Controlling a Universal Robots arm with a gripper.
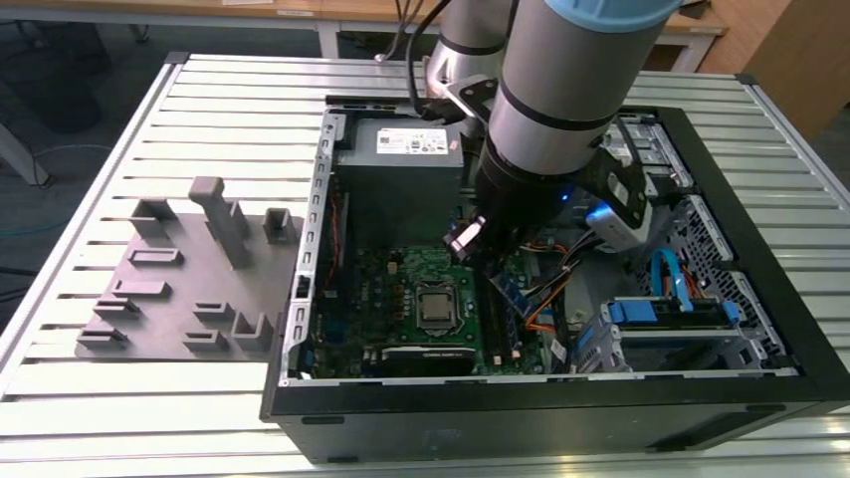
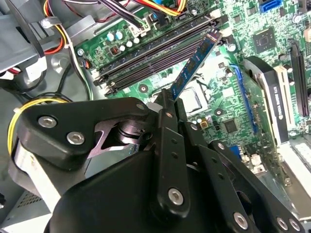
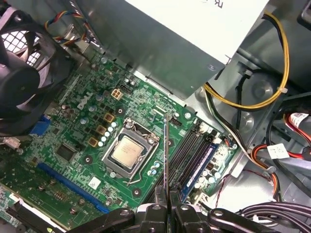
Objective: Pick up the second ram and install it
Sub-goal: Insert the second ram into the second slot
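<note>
A slatted metal surface (image 1: 133,418) carries an open computer case (image 1: 531,423), lying on its side with its interior facing up. On the exterior view's left of the case, a grey fixture plate (image 1: 173,299) with raised blocks rests on the same surface, just beside the case wall. Beyond the far end of the case, pale wooden desks (image 1: 332,15) stand on a dark floor (image 1: 54,199) that shows past the edge of the surface.

The robot arm (image 1: 571,70) reaches down into the case, in front of its grey power supply (image 1: 398,169). The gripper (image 2: 174,104) hangs over the green motherboard (image 3: 82,126) inside the case, its black fingers (image 3: 160,201) clamped on one end of the second ram (image 2: 194,63). In the second wrist view the ram is a slim blue board with dark chips, and its free end lies close to the empty black memory slots (image 2: 146,53). In the first wrist view it shows edge-on as a thin line (image 3: 166,150) between the case's CPU socket (image 3: 127,153) and those slots, not yet seated in any of them. A black fan (image 3: 24,82) sits at the case's edge.
</note>
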